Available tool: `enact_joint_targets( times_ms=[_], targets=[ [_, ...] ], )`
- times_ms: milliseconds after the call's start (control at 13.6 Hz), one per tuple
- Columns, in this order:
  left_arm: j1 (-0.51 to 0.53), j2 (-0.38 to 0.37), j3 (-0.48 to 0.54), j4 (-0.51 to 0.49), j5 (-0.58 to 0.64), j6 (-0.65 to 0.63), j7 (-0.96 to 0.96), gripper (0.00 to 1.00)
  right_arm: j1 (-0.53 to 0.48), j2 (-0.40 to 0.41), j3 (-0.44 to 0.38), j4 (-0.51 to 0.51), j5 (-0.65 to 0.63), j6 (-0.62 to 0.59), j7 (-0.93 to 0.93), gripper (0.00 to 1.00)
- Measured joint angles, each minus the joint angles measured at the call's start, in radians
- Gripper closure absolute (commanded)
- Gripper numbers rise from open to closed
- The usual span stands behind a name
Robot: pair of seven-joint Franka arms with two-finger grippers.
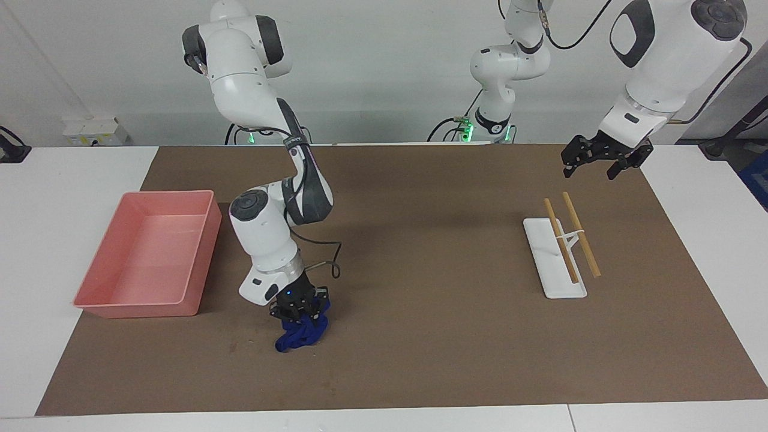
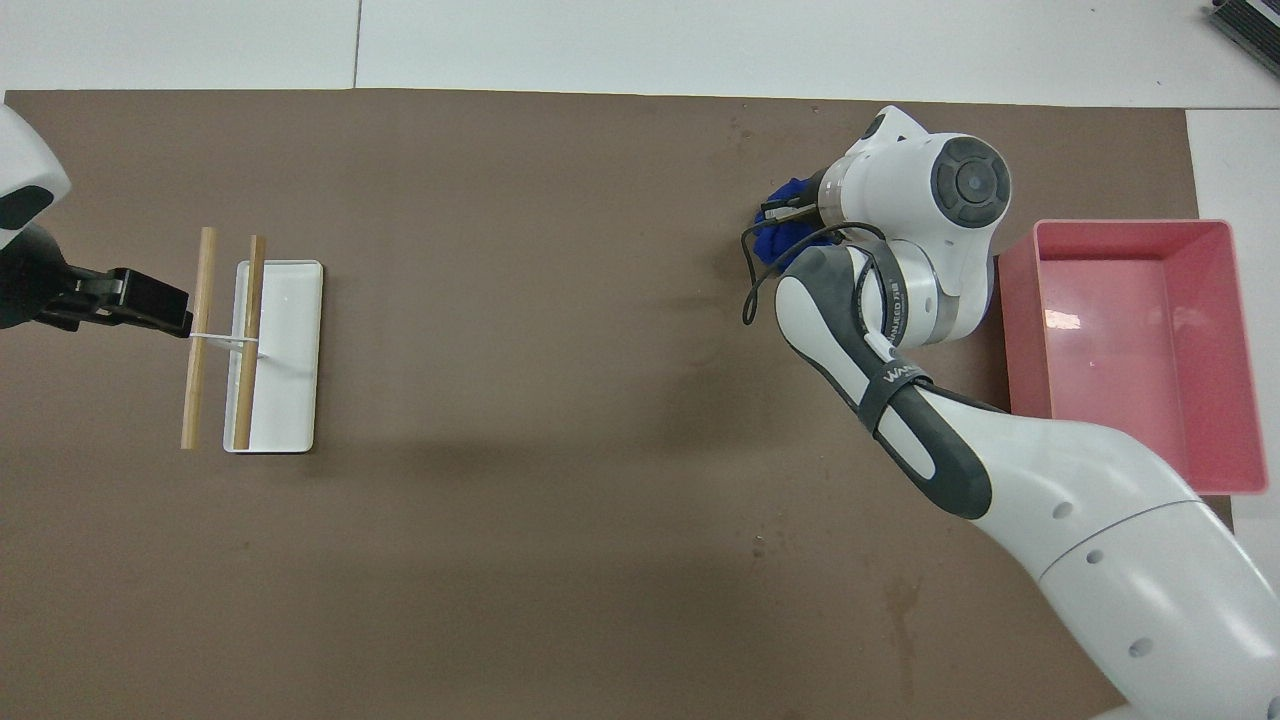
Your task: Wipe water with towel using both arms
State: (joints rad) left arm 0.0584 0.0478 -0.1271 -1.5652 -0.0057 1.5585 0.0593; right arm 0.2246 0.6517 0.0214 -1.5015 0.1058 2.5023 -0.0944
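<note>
My right gripper point(image 1: 298, 312) is shut on the blue towel point(image 1: 303, 333), which hangs bunched from the fingers down to the brown mat, beside the pink tray's corner farthest from the robots. In the overhead view the right arm's wrist covers most of the towel point(image 2: 785, 215). A faint yellowish-tan blotch, the water point(image 2: 897, 598), lies on the mat nearer to the robots than the towel; in the facing view the right arm hides it. My left gripper point(image 1: 594, 168) is open and empty, raised over the mat beside the chopsticks, and also shows in the overhead view point(image 2: 165, 305).
An empty pink tray point(image 1: 201, 258) stands at the right arm's end of the mat. A white rectangular plate point(image 1: 549, 264) with one wooden chopstick along its edge and another beside it lies toward the left arm's end. The brown mat point(image 1: 420, 270) covers the white table.
</note>
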Motion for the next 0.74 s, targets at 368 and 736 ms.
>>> enact_joint_targets(
  times_ms=[368,736],
  targets=[
    [0.0,0.0,0.0,0.0,0.0,0.0,0.0,0.0,-0.012,0.005,-0.003,0.122,-0.054,-0.176,-0.012,1.0],
    [0.0,0.0,0.0,0.0,0.0,-0.001,0.0,0.0,-0.011,-0.122,-0.002,0.185,-0.052,-0.455,-0.012,1.0]
  ],
)
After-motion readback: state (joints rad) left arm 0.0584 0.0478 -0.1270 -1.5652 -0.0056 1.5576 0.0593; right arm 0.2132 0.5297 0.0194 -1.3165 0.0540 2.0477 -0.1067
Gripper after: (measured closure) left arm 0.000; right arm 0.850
